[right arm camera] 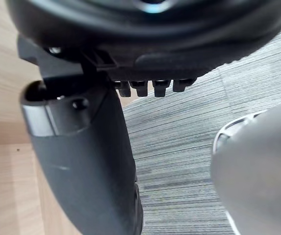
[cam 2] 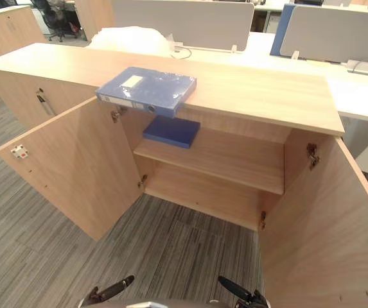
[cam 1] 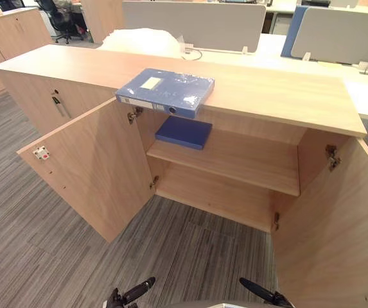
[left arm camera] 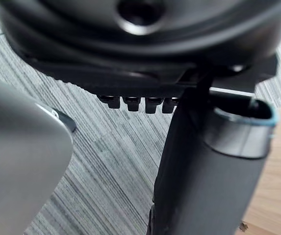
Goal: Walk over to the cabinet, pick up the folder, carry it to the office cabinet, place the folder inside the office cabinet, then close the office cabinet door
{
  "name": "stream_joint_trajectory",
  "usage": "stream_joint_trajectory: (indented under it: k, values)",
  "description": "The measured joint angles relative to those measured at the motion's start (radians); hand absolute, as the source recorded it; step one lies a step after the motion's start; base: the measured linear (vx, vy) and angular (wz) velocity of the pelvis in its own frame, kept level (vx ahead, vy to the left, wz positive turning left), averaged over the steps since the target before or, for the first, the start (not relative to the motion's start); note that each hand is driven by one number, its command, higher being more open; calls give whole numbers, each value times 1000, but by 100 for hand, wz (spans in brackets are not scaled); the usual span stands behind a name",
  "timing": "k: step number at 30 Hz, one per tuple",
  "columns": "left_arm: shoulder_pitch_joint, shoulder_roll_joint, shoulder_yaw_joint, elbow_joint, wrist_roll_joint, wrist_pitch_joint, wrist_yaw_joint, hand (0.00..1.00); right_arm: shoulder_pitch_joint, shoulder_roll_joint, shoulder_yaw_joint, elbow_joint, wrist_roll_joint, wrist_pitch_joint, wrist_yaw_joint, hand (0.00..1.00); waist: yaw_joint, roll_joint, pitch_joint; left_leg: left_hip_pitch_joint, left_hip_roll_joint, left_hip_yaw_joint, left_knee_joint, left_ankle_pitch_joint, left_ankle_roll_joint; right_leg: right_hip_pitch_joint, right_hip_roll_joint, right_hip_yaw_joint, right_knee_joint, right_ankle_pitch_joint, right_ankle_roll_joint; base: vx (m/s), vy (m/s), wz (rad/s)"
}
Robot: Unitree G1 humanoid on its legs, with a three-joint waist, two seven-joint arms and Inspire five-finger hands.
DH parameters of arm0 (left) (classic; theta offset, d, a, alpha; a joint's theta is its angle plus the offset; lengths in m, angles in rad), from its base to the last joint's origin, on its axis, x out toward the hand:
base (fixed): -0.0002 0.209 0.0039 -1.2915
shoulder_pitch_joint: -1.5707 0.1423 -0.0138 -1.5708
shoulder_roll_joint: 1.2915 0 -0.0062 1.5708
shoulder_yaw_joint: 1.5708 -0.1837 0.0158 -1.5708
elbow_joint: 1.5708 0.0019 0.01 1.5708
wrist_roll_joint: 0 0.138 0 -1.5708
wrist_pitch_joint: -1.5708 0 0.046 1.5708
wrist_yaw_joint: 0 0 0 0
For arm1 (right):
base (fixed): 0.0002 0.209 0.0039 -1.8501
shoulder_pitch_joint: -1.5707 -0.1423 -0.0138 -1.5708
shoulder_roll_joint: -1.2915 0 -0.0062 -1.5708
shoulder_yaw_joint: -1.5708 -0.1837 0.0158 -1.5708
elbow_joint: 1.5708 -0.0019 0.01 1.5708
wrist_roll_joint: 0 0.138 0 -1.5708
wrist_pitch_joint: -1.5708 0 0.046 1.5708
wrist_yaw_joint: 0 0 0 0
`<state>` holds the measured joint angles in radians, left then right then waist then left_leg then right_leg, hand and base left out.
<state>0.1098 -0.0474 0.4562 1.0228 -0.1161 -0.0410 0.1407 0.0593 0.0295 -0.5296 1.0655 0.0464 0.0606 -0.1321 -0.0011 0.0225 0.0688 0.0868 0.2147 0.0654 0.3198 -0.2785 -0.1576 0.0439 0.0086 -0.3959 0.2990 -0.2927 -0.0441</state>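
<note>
Left hand [left arm camera: 209,186] and right hand [right arm camera: 86,171] hang slack, empty, per wrist views. Eye views add folder [cam 1: 165,92] on cabinet [cam 1: 286,96] top, overhanging its front edge; pale label [cam 1: 150,83] unreadable.

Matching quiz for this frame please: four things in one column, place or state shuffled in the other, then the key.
1. blue folder
2. dark blue book
3. left cabinet door
4. white plastic bundle

A. on the shelf inside
B. swung open
C. at the front edge of the cabinet top
D. on the desk behind the cabinet

Pairs: 1-C, 2-A, 3-B, 4-D
</note>
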Motion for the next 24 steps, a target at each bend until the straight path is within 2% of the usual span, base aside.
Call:
stream_joint_trajectory:
  k: [1, 2, 3, 4, 5, 6, 7, 8, 9, 10, 11, 12, 14, 15, 16, 18, 19, 21, 24]
  values:
    - [4, 0, 0, -17, -5, 3, -2, 100, 2, -1, 7, -2, 4, 1, 0, 100, 0, 3, -2, -47, 14, -2, 119, -17, -6, 23, 15, 1, -22, 0, -1, 239, -70, 2]
    - [7, -2, 1, -40, -12, 8, -3, 100, 1, -5, 20, -3, 4, 0, 1, 100, 2, 7, 0, -139, 35, -20, 328, -15, -10, 53, 32, 5, -49, 1, -3, 252, -33, -10]
    - [8, -10, 0, -57, -30, 9, 1, 100, -1, -18, 42, -3, 7, 2, 0, 100, 4, 21, 6, -217, 55, -50, 522, 27, -20, 95, 50, 15, -74, 4, -8, 329, 11, -19]
    - [8, -14, -1, -61, -37, 9, 3, 100, -2, -26, 59, -1, 10, 5, -3, 100, 6, 29, 10, -248, 67, -56, 608, 45, -26, 120, 59, 24, -91, 6, -10, 377, 88, -33]
    - [12, -17, -7, -77, -53, 10, 9, 100, -2, -36, 104, 3, 17, 6, -9, 100, 13, 31, 15, -296, 76, -48, 739, 35, -15, 170, 61, 45, -118, 6, -9, 335, 117, -45]
    - [22, -16, -33, -107, -69, 9, 17, 100, -5, -37, 133, 2, 16, 7, -11, 100, 22, 26, 17, -335, 71, -23, 786, 18, 8, 206, 50, 74, -142, 10, -4, 344, 171, -66]
    - [22, -10, -64, -128, -73, 7, 22, 100, -15, -36, 140, 4, 15, 9, -14, 100, 37, 20, 21, -379, 65, 4, 763, -5, 41, 227, 31, 101, -157, 13, 3, 336, 209, -63]
    - [19, -5, -78, -133, -74, 4, 22, 100, -28, -36, 138, 10, 15, 11, -16, 100, 46, 18, 30, -398, 61, 19, 729, -20, 53, 235, 19, 114, -156, 14, 4, 385, 286, -61]
    - [14, 6, -93, -134, -81, -1, 22, 100, -49, -32, 138, 20, 15, 19, -25, 100, 50, 11, 41, -426, 40, 35, 596, -28, 71, 245, -9, 135, -144, 16, 13, 315, 259, -36]
    - [13, 7, -96, -134, -82, -2, 22, 100, -52, -31, 138, 20, 15, 20, -26, 100, 50, 11, 44, -429, 32, 33, 556, -24, 77, 249, -16, 137, -141, 16, 14, 327, 302, -38]
    - [24, -1, -118, -131, -83, -4, 23, 100, -55, -41, 138, 16, 16, 22, -27, 100, 53, 44, 34, -417, -6, -10, 224, 150, 124, 254, -21, 172, -119, 9, 67, 347, 264, -24]
    - [10, 21, -120, -104, -93, -9, 20, 100, -67, -23, 150, 21, 23, 19, -28, 100, 55, 6, 43, -377, -49, 11, 184, 166, 124, 252, -56, 232, -114, -13, 96, 329, 213, -14]
    - [-11, 26, -120, -94, -93, -15, 25, 100, -86, -9, 181, 19, 34, 19, -28, 100, 53, -9, 42, -355, -72, -2, 137, 185, 123, 226, -39, 271, -155, -6, 86, 180, 72, 7]
    - [-13, 28, -120, -92, -94, -17, 23, 100, -96, 4, 192, 19, 34, 13, -29, 100, 57, -13, 49, -350, -104, -51, 145, 186, 122, 204, -41, 291, -189, 39, 76, 151, 29, 9]
    - [-24, 32, -118, -66, -94, -19, 22, 100, -109, 12, 202, 20, 35, 6, -26, 100, 52, -18, 58, -342, -131, -98, 159, 184, 120, 213, -50, 295, -201, 49, 80, 143, 20, 5]
    - [-30, 31, -117, -45, -94, -18, 25, 100, -116, 20, 201, 20, 34, 0, -22, 100, 59, -6, 50, -341, -134, -105, 152, 182, 118, 210, -56, 315, -214, 73, 95, 103, 21, -16]
    - [-22, 24, -108, -38, -107, -17, 27, 100, -116, 26, 201, 19, 34, -4, -21, 100, 55, -1, 47, -333, -133, -104, 123, 172, 103, 196, -62, 332, -216, 79, 103, 90, 37, -36]
    - [-22, 24, -113, -32, -107, -14, 26, 100, -102, 22, 200, 22, 34, 0, -20, 100, 54, 3, 44, -302, -140, -98, 58, 166, 95, 176, -77, 361, -212, 81, 108, 79, 42, -46]
    - [-25, 31, -124, -17, -90, -14, 18, 100, -82, 4, 195, 22, 29, 15, -5, 100, 52, -8, 44, -240, -161, -42, -35, 187, 113, 146, -119, 404, -184, 85, 116, 64, 101, -63]
